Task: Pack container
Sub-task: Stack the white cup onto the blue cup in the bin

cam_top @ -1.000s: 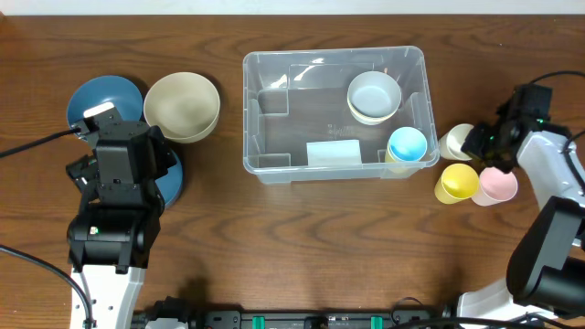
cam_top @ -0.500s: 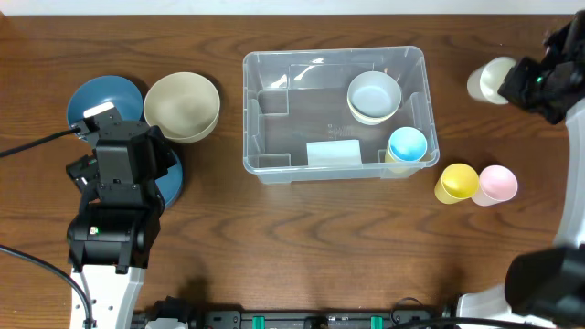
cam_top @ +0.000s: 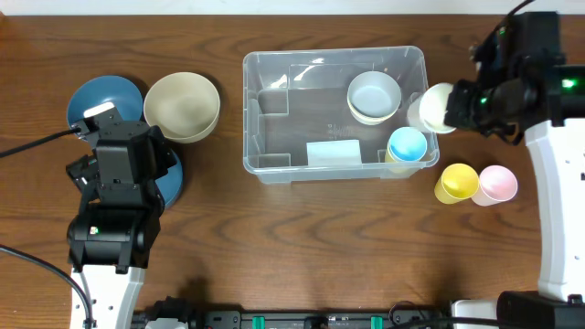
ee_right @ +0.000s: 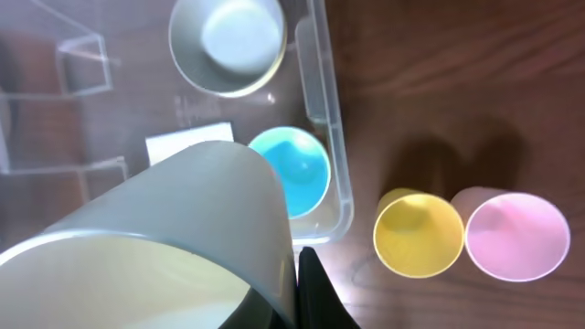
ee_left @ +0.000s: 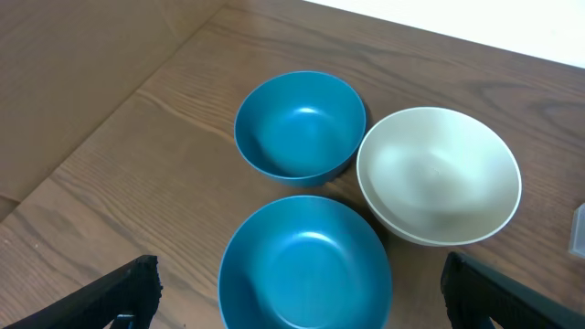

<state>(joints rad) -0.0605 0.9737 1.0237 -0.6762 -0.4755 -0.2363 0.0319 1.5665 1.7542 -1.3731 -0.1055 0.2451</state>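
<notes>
Closer now, the right claw (cam_top: 460, 108) holds the cream cup (cam_top: 432, 108) beside the container (cam_top: 334, 53); the left claw (ee_left: 302, 294) stays wide open.

One container (cam_top: 249, 119); two blue bowls (ee_left: 299, 123) (ee_left: 304, 265), a cream bowl (cam_top: 182, 106), a white bowl (cam_top: 374, 95); blue cup (cam_top: 407, 145), yellow cup (cam_top: 458, 181), pink cup (cam_top: 496, 184), cream cup (cam_top: 433, 108).

We are seeing the left arm (cam_top: 117, 196) and right arm (cam_top: 556, 174) wearing black joints and white shells. We are noting a black cable (cam_top: 37, 143), a green light (cam_top: 569, 85), and the left gripper (ee_left: 311, 297) showing black fingers (ee_left: 119, 292).
</notes>
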